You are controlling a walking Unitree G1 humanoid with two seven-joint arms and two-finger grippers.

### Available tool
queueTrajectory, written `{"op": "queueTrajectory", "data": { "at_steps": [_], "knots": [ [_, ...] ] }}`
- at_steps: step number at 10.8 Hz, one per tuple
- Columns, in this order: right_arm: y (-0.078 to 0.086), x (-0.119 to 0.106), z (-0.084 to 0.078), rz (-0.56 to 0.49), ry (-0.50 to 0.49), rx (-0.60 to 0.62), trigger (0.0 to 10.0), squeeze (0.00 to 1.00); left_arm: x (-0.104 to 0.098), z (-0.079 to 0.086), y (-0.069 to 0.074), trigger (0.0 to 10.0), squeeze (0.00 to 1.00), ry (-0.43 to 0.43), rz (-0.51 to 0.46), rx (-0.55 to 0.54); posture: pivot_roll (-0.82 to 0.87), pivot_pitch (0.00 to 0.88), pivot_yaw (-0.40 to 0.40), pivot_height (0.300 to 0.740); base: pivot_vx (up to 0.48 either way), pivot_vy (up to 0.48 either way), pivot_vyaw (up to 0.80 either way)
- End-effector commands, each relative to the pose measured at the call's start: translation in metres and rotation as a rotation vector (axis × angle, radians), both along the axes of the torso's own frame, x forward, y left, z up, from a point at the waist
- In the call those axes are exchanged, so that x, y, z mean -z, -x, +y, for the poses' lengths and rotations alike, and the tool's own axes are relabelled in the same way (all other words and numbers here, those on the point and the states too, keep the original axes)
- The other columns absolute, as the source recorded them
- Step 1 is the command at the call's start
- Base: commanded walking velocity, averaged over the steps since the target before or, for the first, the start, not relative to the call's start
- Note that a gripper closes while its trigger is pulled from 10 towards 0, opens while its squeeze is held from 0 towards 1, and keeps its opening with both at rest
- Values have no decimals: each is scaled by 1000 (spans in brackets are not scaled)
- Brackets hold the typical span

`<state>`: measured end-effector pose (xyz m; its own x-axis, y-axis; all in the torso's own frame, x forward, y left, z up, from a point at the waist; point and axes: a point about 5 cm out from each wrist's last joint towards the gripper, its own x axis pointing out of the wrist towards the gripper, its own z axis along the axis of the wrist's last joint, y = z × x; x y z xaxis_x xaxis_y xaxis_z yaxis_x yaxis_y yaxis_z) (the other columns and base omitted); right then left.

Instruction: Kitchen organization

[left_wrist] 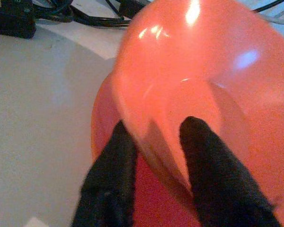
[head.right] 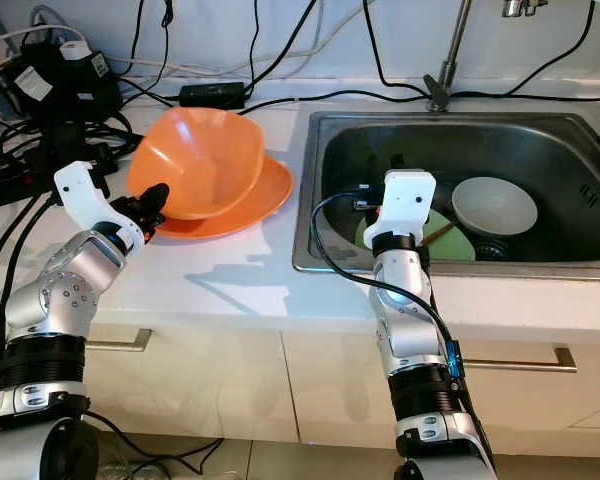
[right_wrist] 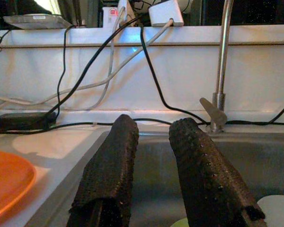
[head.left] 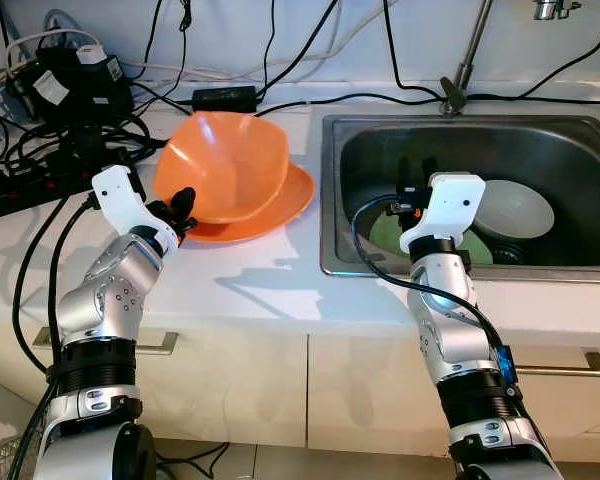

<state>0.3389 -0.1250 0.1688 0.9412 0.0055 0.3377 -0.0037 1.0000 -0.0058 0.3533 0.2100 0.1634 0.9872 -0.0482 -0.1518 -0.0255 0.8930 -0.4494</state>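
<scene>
White countertop (head.left: 250,285), steel sink (head.left: 380,150).
Left gripper (left_wrist: 154,142) open around one orange bowl's (head.left: 230,160) blurred rim over one orange plate (head.left: 290,200); right gripper (right_wrist: 154,156) spread, partly hiding a green plate (head.right: 450,245).

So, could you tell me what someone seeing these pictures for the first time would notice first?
Most striking is the orange bowl, tipped up on an orange plate on the white counter, its rim between the left gripper's open fingers. To the right, the steel sink holds a white bowl and a green dish, with the right gripper open above the basin. Black cables crowd the counter's back left.
</scene>
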Motion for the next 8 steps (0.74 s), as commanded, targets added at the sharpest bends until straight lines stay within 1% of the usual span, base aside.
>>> {"op": "queueTrajectory", "data": {
  "at_steps": [1,5,8],
  "knots": [
    [-1,4,1,27,9,-1,10000,0,0,1,-1,0,0,-2,2,-12,62,0,57,740,0,0,0],
    [-1,5,3,30,10,-10,10000,0,-1,2,-2,0,0,10,-11,-37,64,0,54,740,0,0,0],
    [-1,6,5,33,13,-19,10000,0,0,-2,-2,0,0,35,-18,-45,63,0,55,740,0,0,0]
  ]
}}
